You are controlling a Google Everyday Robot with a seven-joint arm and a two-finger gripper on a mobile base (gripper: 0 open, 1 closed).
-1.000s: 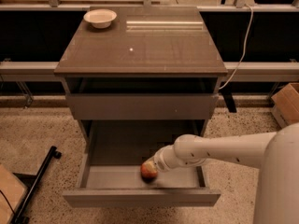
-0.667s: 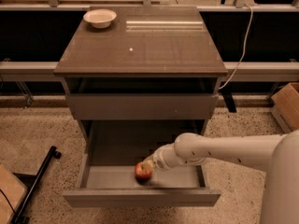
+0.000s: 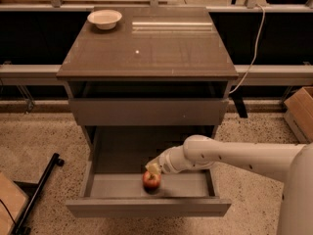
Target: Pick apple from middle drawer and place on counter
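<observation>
The small red apple [image 3: 151, 180] lies in the tray of the pulled-out middle drawer [image 3: 146, 207], near its front and about the middle. My gripper [image 3: 154, 169] reaches into the drawer from the right on a white arm. Its tip is just above and behind the apple, touching it or very nearly so. The glossy brownish-grey counter [image 3: 161, 48] tops the cabinet above.
A white bowl [image 3: 104, 18] stands on the counter's back left corner. The grey upper drawer panel [image 3: 146, 111] overhangs the back of the open drawer. A cardboard box [image 3: 301, 111] sits on the floor at right, a black bar [image 3: 36, 195] at left, and a white cable [image 3: 252, 48] hangs behind.
The gripper tip and the apple have shifted a little to the left inside the drawer, then settled; the apple stays low in the tray.
</observation>
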